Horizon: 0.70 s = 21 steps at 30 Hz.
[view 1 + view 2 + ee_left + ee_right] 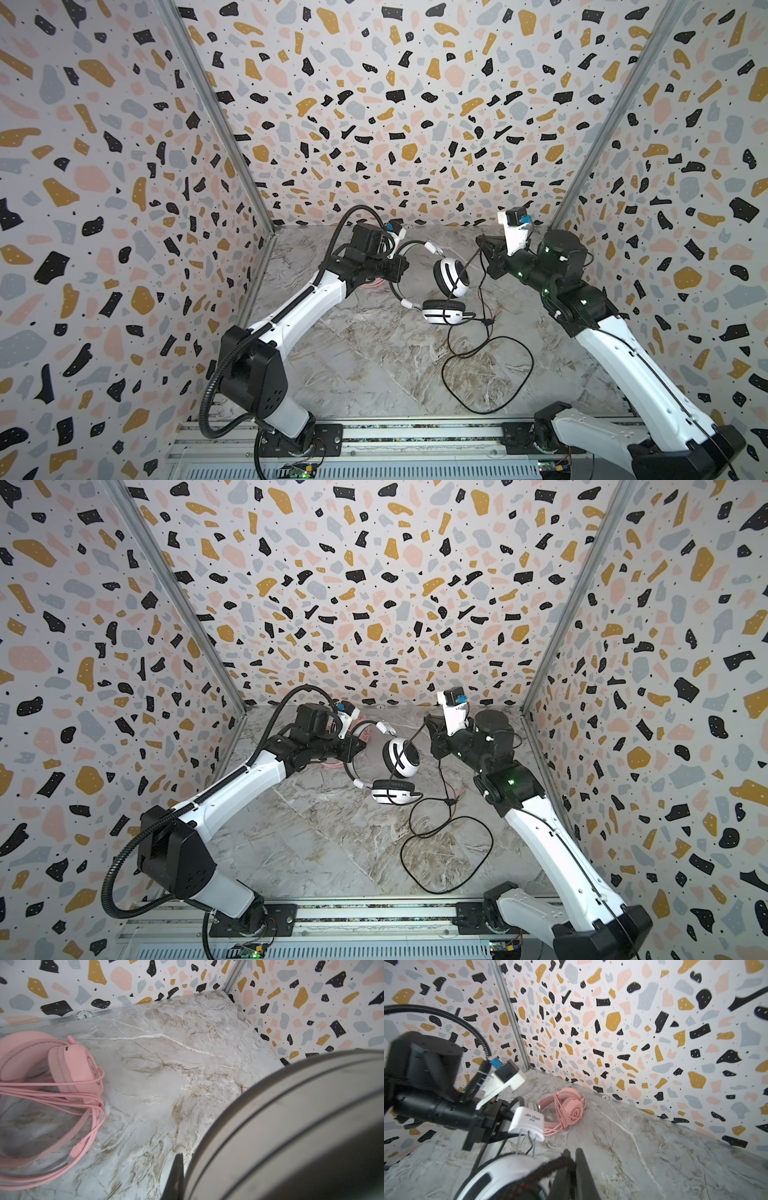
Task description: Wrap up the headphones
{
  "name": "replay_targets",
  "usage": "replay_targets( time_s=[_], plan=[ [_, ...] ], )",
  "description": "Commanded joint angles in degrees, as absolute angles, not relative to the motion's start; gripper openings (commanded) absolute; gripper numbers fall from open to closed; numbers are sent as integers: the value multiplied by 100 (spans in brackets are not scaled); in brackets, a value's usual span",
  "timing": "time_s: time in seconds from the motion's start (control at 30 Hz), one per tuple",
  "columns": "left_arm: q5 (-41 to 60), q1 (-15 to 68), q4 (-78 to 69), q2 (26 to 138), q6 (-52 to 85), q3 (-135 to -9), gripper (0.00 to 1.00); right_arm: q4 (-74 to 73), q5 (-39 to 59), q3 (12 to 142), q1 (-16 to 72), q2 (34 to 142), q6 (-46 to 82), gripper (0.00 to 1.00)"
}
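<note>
Hanging over the table [353, 365] in both top views, the white-and-black headset [451, 277] was clamped by the left gripper [401, 266]; the left wrist view showed the pink headset [70, 1068] lying on the table, the right wrist view the right gripper [572, 1155] pinching the black cable [548, 1167]

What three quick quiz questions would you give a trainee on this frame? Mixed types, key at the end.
1. True or false: the pink headset has its cable wound around it.
2. The right gripper is shut on: A) a white ear cup, B) the black cable, C) the pink cable.
3. Fill in: the left gripper grips the white-and-black headset by its ____.
Key: 1 true; 2 B; 3 headband.
</note>
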<state>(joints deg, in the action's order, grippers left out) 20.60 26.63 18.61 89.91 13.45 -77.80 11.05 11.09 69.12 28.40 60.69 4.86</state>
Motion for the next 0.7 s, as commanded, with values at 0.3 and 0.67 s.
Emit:
replay_targets(
  time_s=[0.3, 0.67],
  plan=[
    [2553, 2324, 1340, 9123, 2227, -7919, 0, 1816, -1942, 6449, 5109, 5955, -270, 6],
    [2804, 2302, 1755, 9526, 2329, -8183, 0, 1306, -3977, 6204, 6276, 6188, -1037, 6]
  ],
)
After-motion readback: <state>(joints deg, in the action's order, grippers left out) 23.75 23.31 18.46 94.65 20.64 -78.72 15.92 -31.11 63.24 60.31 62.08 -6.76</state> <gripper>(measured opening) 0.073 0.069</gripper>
